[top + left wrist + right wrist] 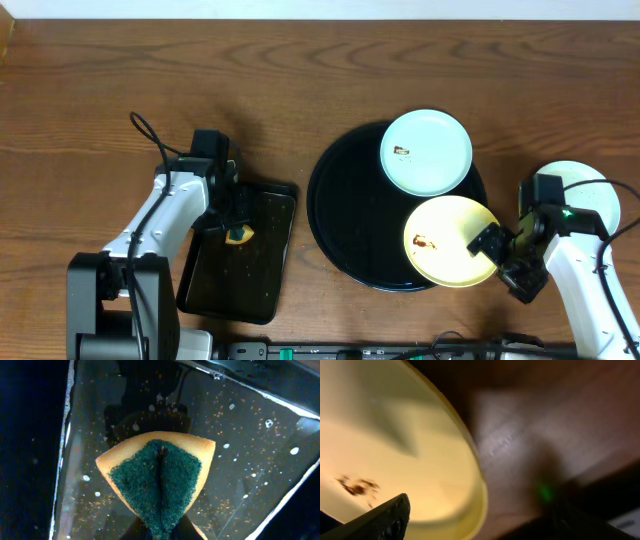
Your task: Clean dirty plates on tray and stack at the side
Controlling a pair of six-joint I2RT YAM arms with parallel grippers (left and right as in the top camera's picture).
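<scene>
From overhead, the round black tray sits right of centre on the wooden surface. A light-blue plate lies at its far edge. A yellow plate with a brown smear lies at its near right edge, overhanging the rim. A second light-blue plate rests on the surface beside the tray, partly behind the right arm. The right jaws stand wide, straddling the yellow plate's right edge. The left jaws hang over a rectangular black tray, pinching a sponge.

The left wrist view shows the sponge, yellow with a green scouring face, squeezed into a fold above the wet, speckled tray floor.

The right wrist view is blurred. One dark finger sits over the smeared yellow plate, with wood beyond its rim.
</scene>
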